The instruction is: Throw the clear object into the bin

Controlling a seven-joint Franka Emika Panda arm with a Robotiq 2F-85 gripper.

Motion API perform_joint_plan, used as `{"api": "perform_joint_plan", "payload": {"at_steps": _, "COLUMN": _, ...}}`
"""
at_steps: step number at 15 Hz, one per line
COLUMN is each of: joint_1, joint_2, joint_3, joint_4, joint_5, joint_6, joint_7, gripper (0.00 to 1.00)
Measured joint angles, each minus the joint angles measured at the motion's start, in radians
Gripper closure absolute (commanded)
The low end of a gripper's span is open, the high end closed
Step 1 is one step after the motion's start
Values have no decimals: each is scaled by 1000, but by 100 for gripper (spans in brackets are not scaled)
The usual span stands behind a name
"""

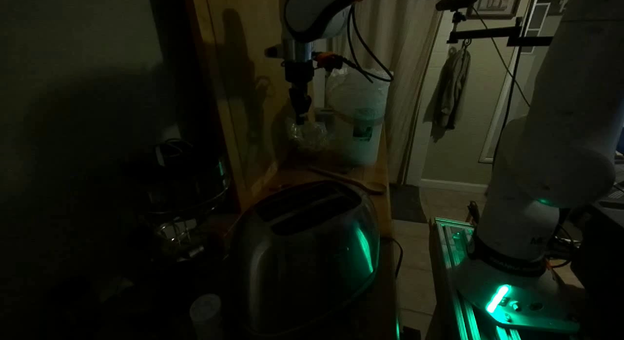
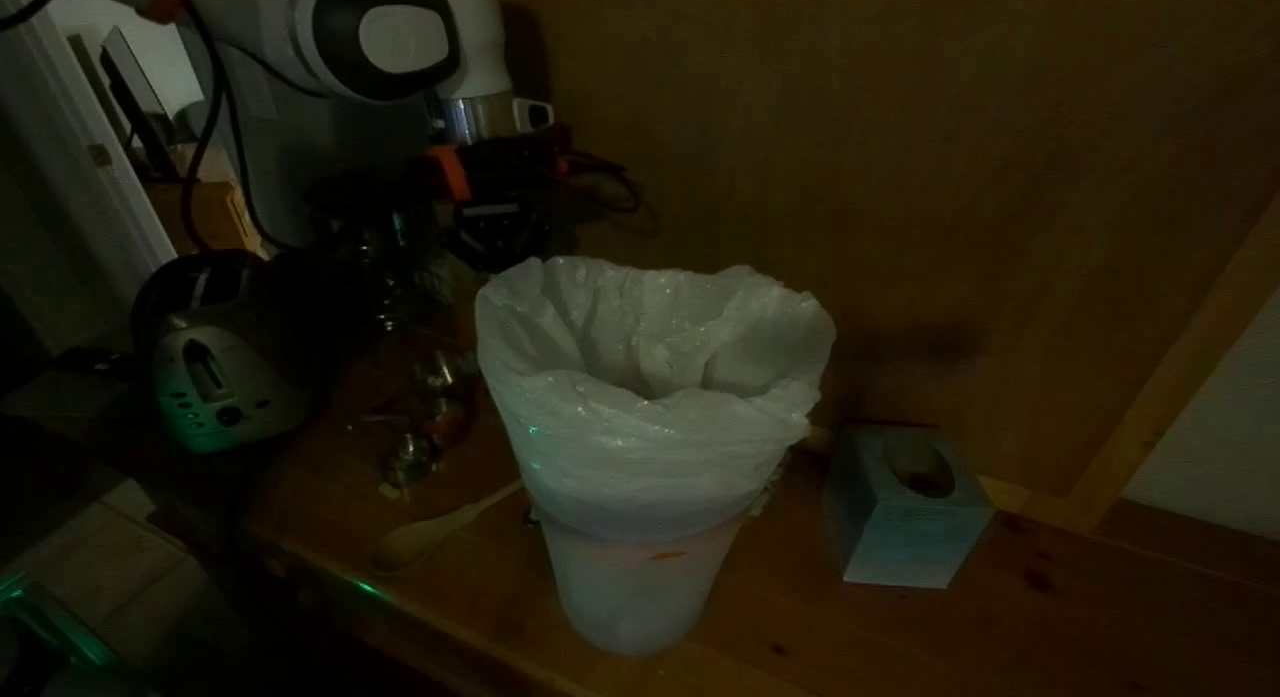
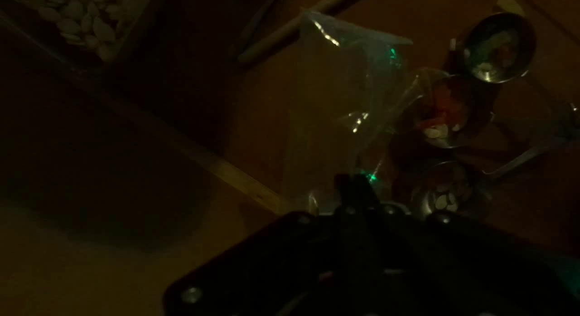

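Observation:
The clear object is a crinkly see-through plastic bag in the wrist view. It also shows in an exterior view as a clear bag just below the fingertips. My gripper has its fingers together on the bag's near part. The gripper points down, beside the bin and about level with its middle. The bin is pale, tapered, with a greenish mark. In an exterior view the lined bin stands upright and open, in front of the gripper; the bag is hard to make out there.
Small metal bowls with scraps lie below the gripper. A wooden spoon lies by the bin. A toaster, a tissue box and a container of pale pieces are around. A wooden panel stands behind.

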Motion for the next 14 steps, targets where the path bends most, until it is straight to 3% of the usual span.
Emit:
{"api": "perform_joint_plan", "payload": {"at_steps": 4, "joint_1": -13, "joint_2": -75, "joint_3": -43, "joint_4": 50, "joint_5": 0, "joint_6": -12, "joint_7": -2, "gripper": 100}}
{"api": "perform_joint_plan", "payload": {"at_steps": 8, "joint_1": -25, "joint_2": -154, "joint_3": -107, "joint_4": 135, "joint_5": 13, "joint_6": -101, "joint_7": -51, "gripper": 100}}
{"api": "perform_joint_plan", "payload": {"at_steps": 14, "joint_1": -24, "joint_2": -144, "joint_3": -171, "joint_4": 314, "joint_5": 142, "joint_6": -274, "joint_7": -111, "gripper": 100}}
